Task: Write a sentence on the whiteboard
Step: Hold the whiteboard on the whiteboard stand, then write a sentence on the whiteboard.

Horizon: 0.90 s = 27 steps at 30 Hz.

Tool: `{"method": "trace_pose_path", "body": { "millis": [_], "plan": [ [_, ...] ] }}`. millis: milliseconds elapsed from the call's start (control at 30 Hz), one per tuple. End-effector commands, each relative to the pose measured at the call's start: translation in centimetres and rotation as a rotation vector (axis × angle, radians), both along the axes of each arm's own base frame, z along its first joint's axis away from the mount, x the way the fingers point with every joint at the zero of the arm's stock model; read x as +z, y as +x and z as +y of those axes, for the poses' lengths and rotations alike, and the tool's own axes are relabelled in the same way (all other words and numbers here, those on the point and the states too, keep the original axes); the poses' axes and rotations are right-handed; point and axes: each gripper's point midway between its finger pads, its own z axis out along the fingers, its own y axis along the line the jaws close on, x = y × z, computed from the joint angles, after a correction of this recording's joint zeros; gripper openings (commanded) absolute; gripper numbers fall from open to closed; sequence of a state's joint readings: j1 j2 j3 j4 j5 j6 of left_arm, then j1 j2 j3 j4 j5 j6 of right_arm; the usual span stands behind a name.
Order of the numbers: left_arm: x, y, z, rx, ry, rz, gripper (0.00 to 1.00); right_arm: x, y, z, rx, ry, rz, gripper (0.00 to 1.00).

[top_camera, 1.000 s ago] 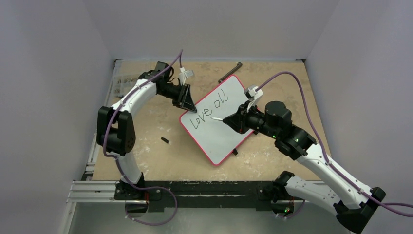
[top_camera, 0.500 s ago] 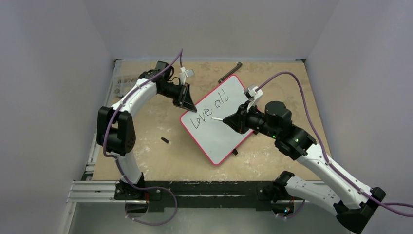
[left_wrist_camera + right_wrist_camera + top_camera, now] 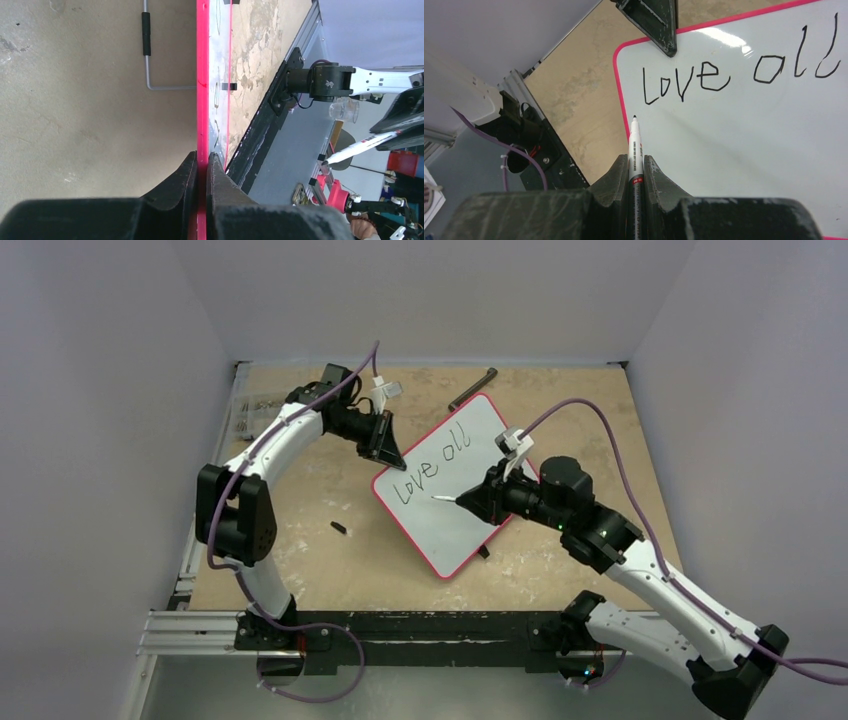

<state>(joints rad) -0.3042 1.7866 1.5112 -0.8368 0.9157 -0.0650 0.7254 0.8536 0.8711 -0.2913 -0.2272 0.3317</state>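
Note:
The whiteboard [image 3: 470, 435], white with a red-pink rim, lies slanted on the table. The sentence [image 3: 432, 462] reads "Love all" in black, also legible in the right wrist view as the sentence [image 3: 734, 75]. My left gripper [image 3: 393, 458] is shut on the whiteboard's far-left edge; the left wrist view shows the red rim [image 3: 202, 75] pinched between the fingers of the left gripper [image 3: 201, 156]. My right gripper [image 3: 470, 502] is shut on a white marker [image 3: 634, 145]. Its black tip hangs over the whiteboard [image 3: 749, 135], below the "L"; contact cannot be told.
A small black cap [image 3: 338, 528] lies on the table left of the board. A metal L-shaped rod with a black grip [image 3: 472, 388] rests behind the board's far corner. A black clip [image 3: 483, 551] pokes out under the board's near edge. Small hardware [image 3: 245, 410] sits at the far left.
My right gripper has carried the marker toward the near side, from beside "Love" to below it. The left gripper stays at the board's edge, and the board has shifted slightly right.

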Motion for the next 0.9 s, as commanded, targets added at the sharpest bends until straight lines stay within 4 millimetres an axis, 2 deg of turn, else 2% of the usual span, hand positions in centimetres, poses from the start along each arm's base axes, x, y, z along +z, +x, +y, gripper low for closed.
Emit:
{"method": "trace_pose_path", "body": {
  "millis": [0,200,367,567,867],
  "plan": [
    [1.5,1.0,0.4,0.021,0.04,-0.129,0.0,0.2,-0.9,0.6,0.066,0.053,-0.039,0.0],
    [1.7,1.0,0.6,0.022,0.058,-0.153,0.0,-2.8,-1.7,1.6,0.119,0.082,0.019,0.0],
    [1.8,0.9,0.4,0.019,0.061,-0.163,0.0,-4.4,-1.6,1.8,0.122,0.075,0.015,0.0],
    [1.8,0.9,0.4,0.022,0.066,-0.166,0.0,-5.7,-1.1,2.0,0.123,0.054,0.017,0.0],
    [1.7,0.6,0.3,0.02,0.074,-0.161,0.0,-6.5,0.9,2.9,0.085,0.035,0.014,0.0]
  ]
}}
